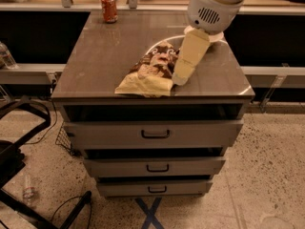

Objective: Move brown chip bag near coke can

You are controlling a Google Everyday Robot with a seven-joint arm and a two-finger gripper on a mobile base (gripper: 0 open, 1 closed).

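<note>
Camera view: the white round housing of the arm point(217, 4) comes in from the top right, and its upper part is cut off by the edge. From it a cream-coloured, tapered gripper point(180, 78) slants down and to the left. Its tip is high over the right front part of the brown-grey cabinet top point(105, 56), in view just beside the right edge of the bag. From this angle the gripper shows as one pale piece only, so I cannot tell whether it is open or closed.

The arm hides most of the white round bowl point(218, 34) behind it; only a thin pale strip shows under the housing.

The crinkled foil chip bag, dark brown with pale tan ends and white print point(151, 70), lies flat near the middle front of the top. Its pale end points to the front left and its dark end runs back toward the bowl. The print is too small to read.

The small red soda can with a silver top point(109, 7) stands upright at the back left corner — well apart from the bag.

Under the top are three grey drawers with dark handles point(155, 133). On the floor in front lies a blue tape cross point(150, 213), cut off at the bottom edge.
</note>
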